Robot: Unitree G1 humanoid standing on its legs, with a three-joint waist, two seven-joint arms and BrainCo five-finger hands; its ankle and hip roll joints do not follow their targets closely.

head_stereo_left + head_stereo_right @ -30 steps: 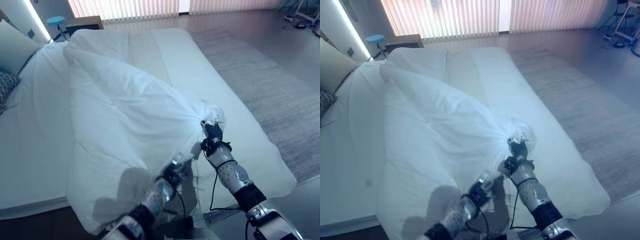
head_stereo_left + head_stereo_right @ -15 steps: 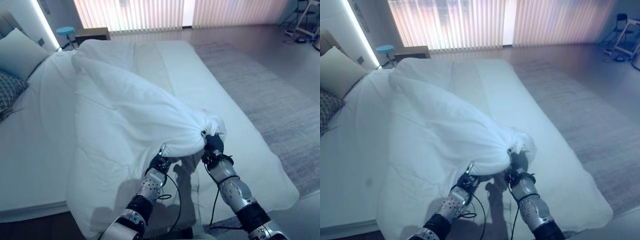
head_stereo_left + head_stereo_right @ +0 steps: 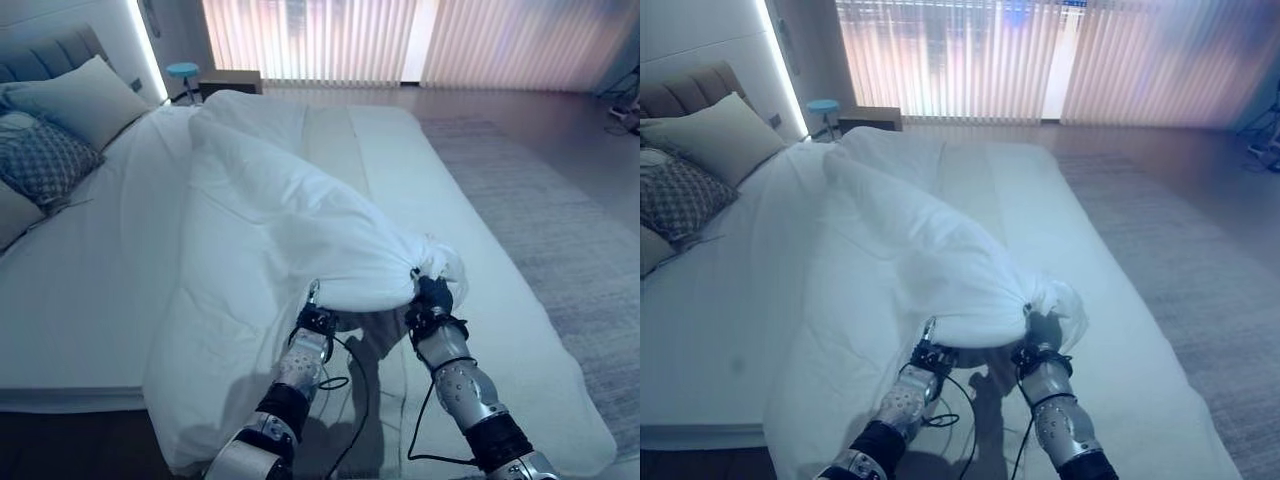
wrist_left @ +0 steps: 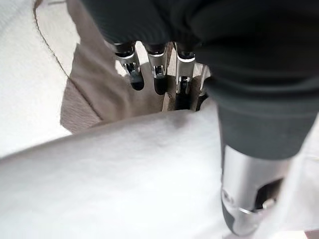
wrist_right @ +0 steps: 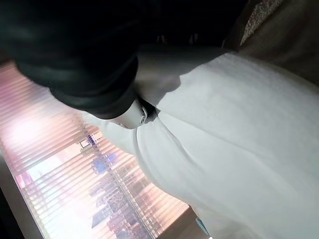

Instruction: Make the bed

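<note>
Step in hand: lifting bunched white duvet point(image 3: 300, 230) off bed point(image 3: 90, 290). Right hand point(image 3: 432, 297) clenched on gathered knot of duvet, cloth puffing just above its fingers. Left hand point(image 3: 314, 322) under duvet fold; left wrist view showed fingers point(image 4: 155, 74) extended beneath cloth, thumb over top, grip not confirmed. Duvet ran from fingers up toward pillows point(image 3: 60, 120), heaped along bed's middle. Judgement: next move called for firm left grasp, then spreading hands apart and drawing cloth flat.

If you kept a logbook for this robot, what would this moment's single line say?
task: make the bed | left hand: shut on duvet | right hand: shut on duvet | duvet: bunched, lifted off bed | pillows: at headboard
</note>
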